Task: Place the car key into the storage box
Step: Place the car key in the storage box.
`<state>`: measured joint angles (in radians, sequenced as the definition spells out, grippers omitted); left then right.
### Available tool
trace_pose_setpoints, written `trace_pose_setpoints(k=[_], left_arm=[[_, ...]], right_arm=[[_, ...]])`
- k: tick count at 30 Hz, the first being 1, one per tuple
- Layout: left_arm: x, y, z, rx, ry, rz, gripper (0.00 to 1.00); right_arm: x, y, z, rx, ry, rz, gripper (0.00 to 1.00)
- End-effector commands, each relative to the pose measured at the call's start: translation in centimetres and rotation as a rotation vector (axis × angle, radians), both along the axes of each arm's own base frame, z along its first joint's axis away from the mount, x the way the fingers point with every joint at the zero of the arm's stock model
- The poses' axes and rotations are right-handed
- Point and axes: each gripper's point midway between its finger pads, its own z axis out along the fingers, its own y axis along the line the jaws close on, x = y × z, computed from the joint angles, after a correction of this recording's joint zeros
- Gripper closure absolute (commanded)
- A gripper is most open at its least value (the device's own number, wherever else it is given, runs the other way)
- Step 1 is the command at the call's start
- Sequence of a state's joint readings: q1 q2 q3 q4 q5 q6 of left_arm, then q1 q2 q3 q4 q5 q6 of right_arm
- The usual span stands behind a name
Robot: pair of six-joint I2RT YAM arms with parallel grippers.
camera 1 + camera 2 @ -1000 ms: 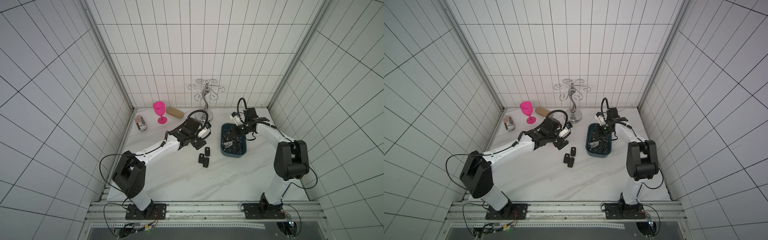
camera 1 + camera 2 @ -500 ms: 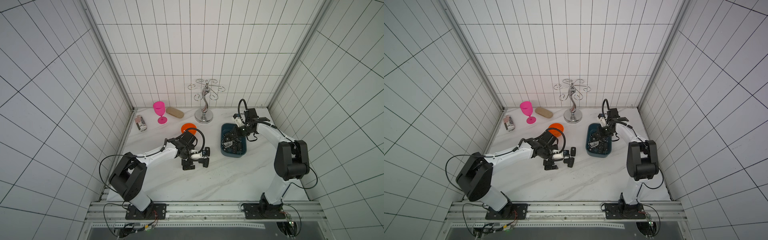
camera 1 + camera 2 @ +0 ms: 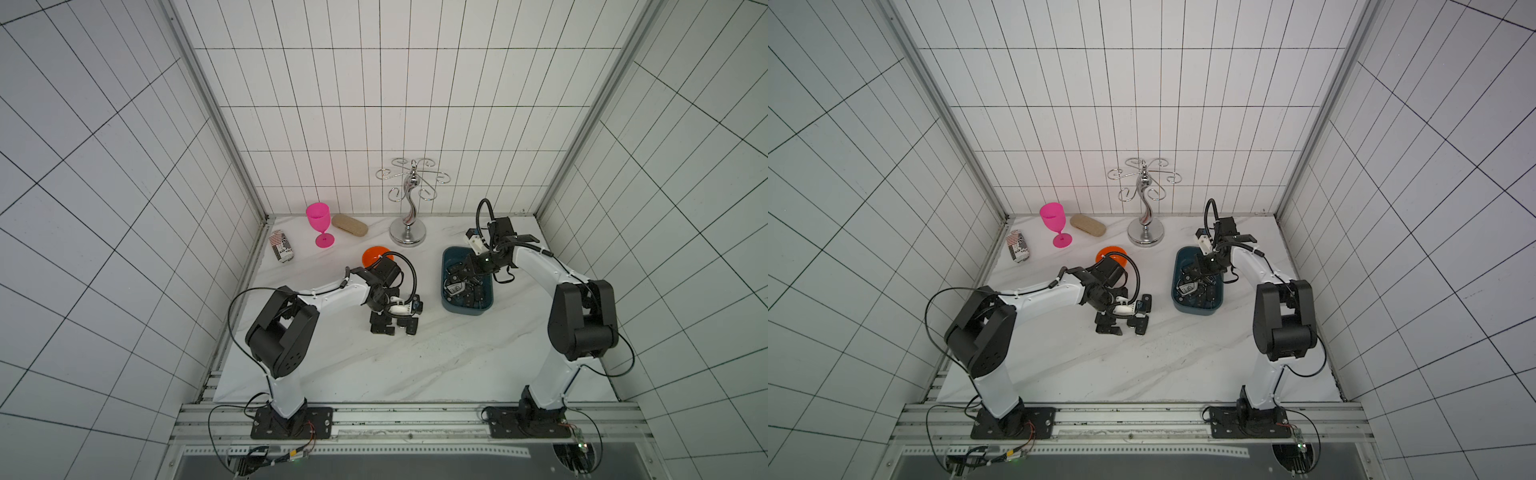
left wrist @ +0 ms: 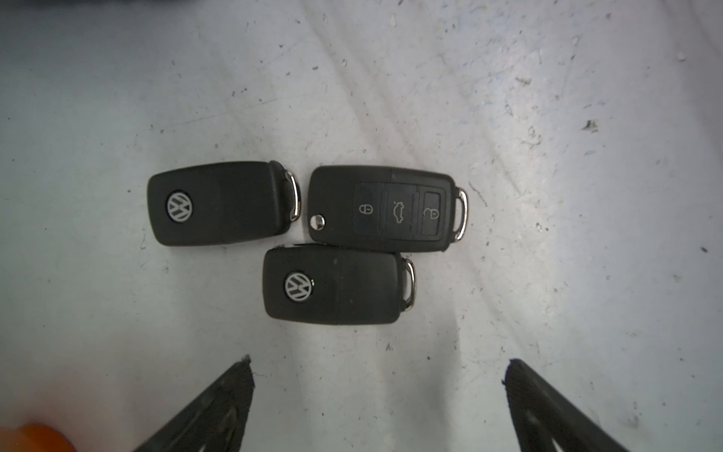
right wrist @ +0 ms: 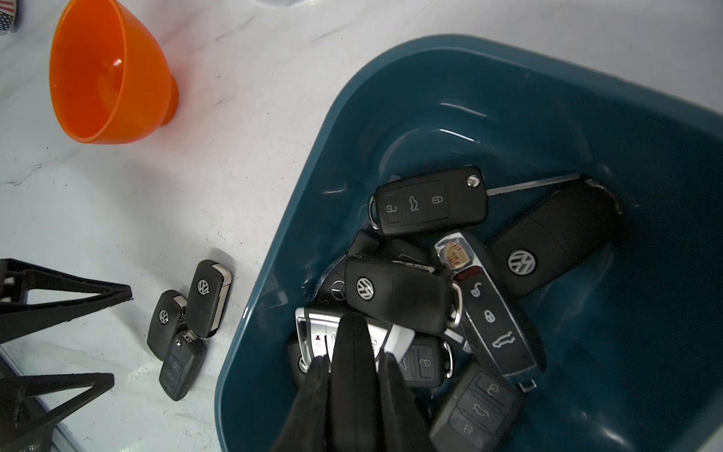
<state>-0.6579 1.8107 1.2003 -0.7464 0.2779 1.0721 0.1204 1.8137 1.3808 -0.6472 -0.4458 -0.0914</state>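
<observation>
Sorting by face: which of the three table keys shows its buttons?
This car key, with three button icons; the other two keys show logos.

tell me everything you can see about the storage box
The storage box is a dark teal-blue, glossy plastic tub, rectangular with rounded corners and low walls. It stands flat and open-topped on the white marbled table, holding a loose pile of car keys. The right gripper, shut on a black key, hangs over that pile. Three keys lie apart beside it.
</observation>
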Motion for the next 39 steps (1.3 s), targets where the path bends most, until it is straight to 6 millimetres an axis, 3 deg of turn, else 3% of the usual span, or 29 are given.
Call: trace_pose_setpoints(k=[1, 13, 24, 31, 39], left_arm=[[0.5, -1.1, 0.2, -0.018, -0.009, -0.052, 0.02], [1.3, -2.5, -1.7, -0.003, -0.006, -0.068, 0.02], [2.1, -3.8, -2.7, 0.006, -0.034, -0.038, 0.11], [2.0, -3.7, -2.6, 0.004, -0.035, -0.037, 0.26], [1.9, -3.2, -2.4, 0.003, -0.053, -0.020, 0.28]], right_arm=[[0.0, 0.4, -0.2, 0.013, 0.015, 0.024, 0.91], [-0.1, 0.5, -0.5, 0.020, 0.024, 0.027, 0.90], [-0.4, 0.5, -0.5, 0.024, 0.023, 0.029, 0.85], [-0.5, 0.5, -0.3, 0.025, 0.020, 0.030, 0.74], [-0.5, 0.4, 0.1, 0.022, 0.009, 0.031, 0.62]])
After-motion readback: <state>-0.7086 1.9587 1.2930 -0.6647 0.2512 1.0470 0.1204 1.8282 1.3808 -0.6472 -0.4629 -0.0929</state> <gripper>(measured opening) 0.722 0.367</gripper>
